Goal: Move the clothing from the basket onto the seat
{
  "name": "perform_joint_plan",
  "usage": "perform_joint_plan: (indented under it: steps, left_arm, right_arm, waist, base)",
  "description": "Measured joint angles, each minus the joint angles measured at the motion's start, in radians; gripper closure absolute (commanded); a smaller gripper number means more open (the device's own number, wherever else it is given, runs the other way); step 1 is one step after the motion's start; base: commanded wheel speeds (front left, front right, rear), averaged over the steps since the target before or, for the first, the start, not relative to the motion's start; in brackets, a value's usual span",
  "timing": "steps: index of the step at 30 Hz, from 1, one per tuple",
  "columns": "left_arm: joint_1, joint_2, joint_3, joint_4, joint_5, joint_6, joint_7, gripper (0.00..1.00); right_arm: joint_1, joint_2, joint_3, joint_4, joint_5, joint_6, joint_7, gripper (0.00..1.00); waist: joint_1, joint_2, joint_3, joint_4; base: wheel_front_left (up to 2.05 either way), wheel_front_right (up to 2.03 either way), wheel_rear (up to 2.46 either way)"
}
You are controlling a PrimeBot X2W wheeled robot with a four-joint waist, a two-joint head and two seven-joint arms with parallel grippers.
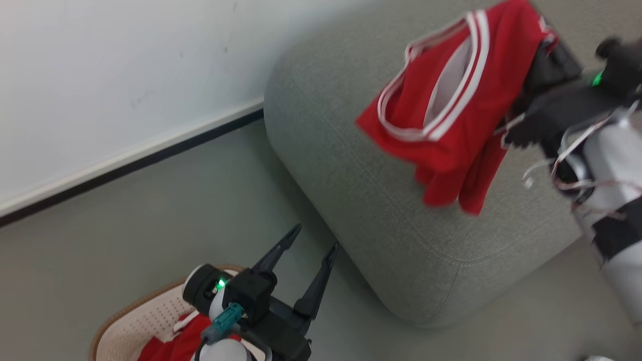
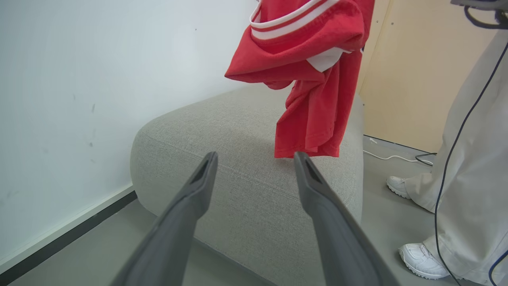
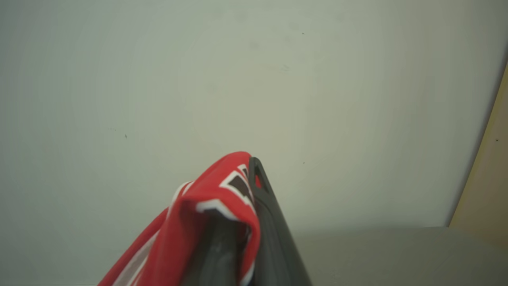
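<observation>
A red garment [image 1: 451,115] with white stripe trim hangs from my right gripper [image 1: 544,40], which is shut on its top edge, above the grey seat [image 1: 351,170]. In the left wrist view its hem [image 2: 307,131] dangles just over the cushion [image 2: 246,131]; contact cannot be made out. The right wrist view shows lettered red fabric [image 3: 222,206] draped over the shut fingers [image 3: 262,198]. My left gripper [image 1: 315,237] stands open and empty, low beside the seat's near corner. Below it is the cream basket [image 1: 120,316], with more red clothing [image 1: 170,343] inside.
A white wall [image 1: 125,65] with a dark baseboard runs behind the seat. A person's pale trouser legs [image 2: 472,159] and white shoes [image 2: 420,260] stand to the right of the seat. A cable [image 2: 391,157] lies on the floor by a beige panel [image 2: 416,79].
</observation>
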Motion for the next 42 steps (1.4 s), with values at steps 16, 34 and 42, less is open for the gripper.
perform_joint_plan:
  steps: [16, 34, 42]
  left_arm:
    - [-0.152, 0.053, -0.003, -0.135, 0.044, -0.010, 0.058, 0.00]
    - [-0.234, 0.101, 0.003, -0.206, 0.070, -0.026, 0.105, 0.00]
    - [-0.246, 0.101, -0.005, -0.205, 0.070, -0.027, 0.115, 0.00]
  right_arm:
    - [-0.435, -0.117, -0.165, 0.230, 0.042, -0.012, 0.070, 1.00]
    - [-0.547, -0.128, -0.183, 0.474, 0.008, -0.077, 0.037, 1.00]
    - [-0.433, -0.062, -0.180, 0.605, 0.019, -0.097, 0.011, 1.00]
  waist:
    - [0.0002, 0.0001, 0.209, 0.128]
    - [0.0001, 0.0001, 0.430, 0.238]
    - [-0.0001, 0.0000, 0.492, 0.245]
  base:
    - [0.00, 0.00, 0.00]
    - [0.00, 0.00, 0.00]
    - [0.00, 0.00, 0.00]
